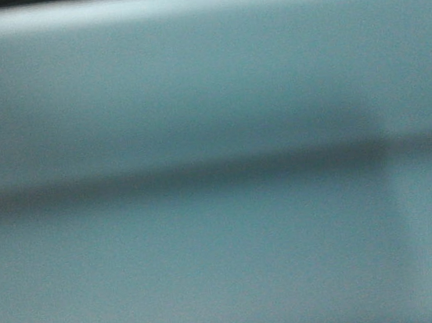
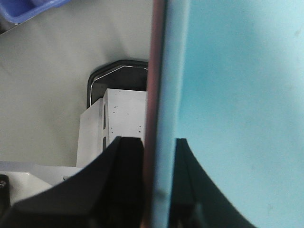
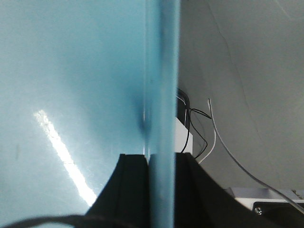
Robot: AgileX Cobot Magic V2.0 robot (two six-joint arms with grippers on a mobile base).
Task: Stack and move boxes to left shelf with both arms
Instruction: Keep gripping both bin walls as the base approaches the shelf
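Blue box [image 1: 217,169] filling the blurred front view, apparently both rims clamped between left fingers [image 2: 118,190], right fingers [image 3: 128,190].

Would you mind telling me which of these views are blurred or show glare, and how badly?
Exterior front-facing: the light blue box fills the frame, wholly out of focus, crossed by a dark horizontal band. Left wrist: the box edges between the left gripper fingers are soft; the background is sharper. Right wrist: a bright diagonal glare streak lies on the blue surface near the right gripper; the rim is blurred.

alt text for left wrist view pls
Left gripper clamps the stacked walls of the light blue tub and pink tub, one black finger on each side. Grey floor and white robot hardware lie beyond.
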